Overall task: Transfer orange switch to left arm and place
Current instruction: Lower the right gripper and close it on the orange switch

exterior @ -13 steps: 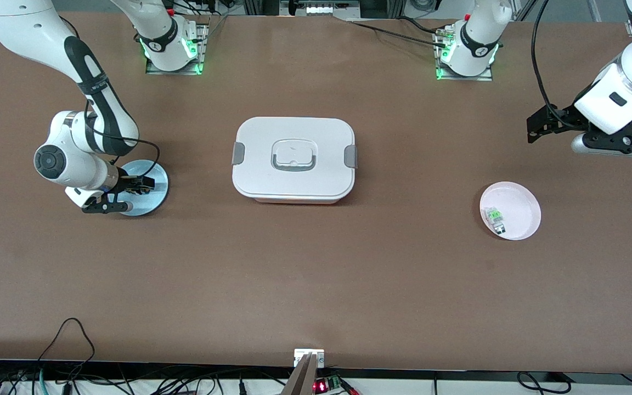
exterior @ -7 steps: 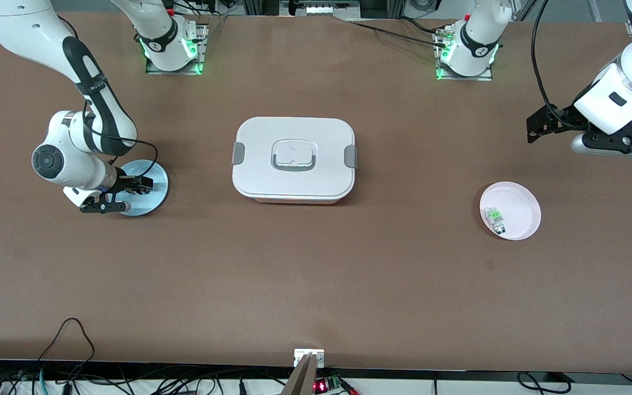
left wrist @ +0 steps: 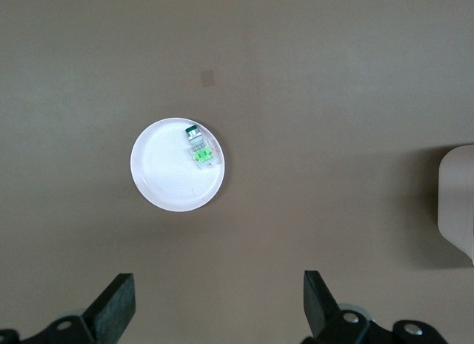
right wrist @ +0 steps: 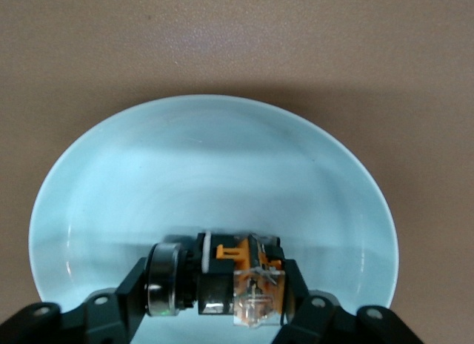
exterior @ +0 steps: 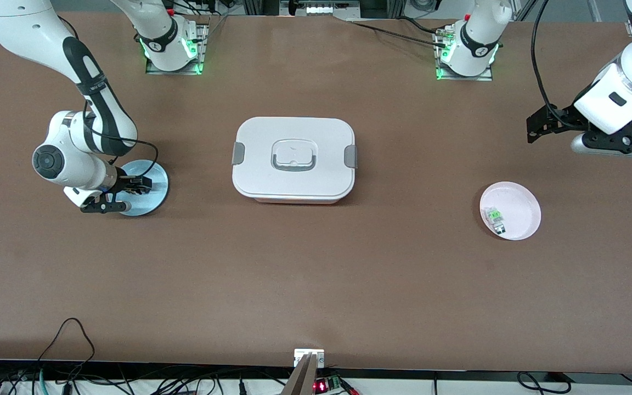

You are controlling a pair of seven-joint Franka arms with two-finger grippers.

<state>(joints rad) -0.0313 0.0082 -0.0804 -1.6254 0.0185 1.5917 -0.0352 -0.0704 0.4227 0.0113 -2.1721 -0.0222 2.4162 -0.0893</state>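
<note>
The orange switch (right wrist: 238, 273) lies on the light blue plate (right wrist: 215, 159). My right gripper (right wrist: 218, 288) is closing on it, one finger at the black cylindrical end and the other at the clear-and-orange body. In the front view the right gripper (exterior: 108, 206) is at the blue plate (exterior: 154, 197), toward the right arm's end of the table. The white box (exterior: 294, 159) stands at the table's middle. My left gripper (exterior: 615, 147) is open and empty, held up over the table at the left arm's end. Its fingers (left wrist: 115, 311) are wide apart.
A pink plate (exterior: 522, 211) with a small clear-and-green component (exterior: 495, 217) lies nearer the front camera than the left gripper. The plate (left wrist: 167, 173) and the component (left wrist: 197, 145) also show in the left wrist view, with a corner of the box (left wrist: 458, 203).
The right arm's wrist has shifted very slightly at the blue plate. The left arm, the box and the pink plate have not moved.
</note>
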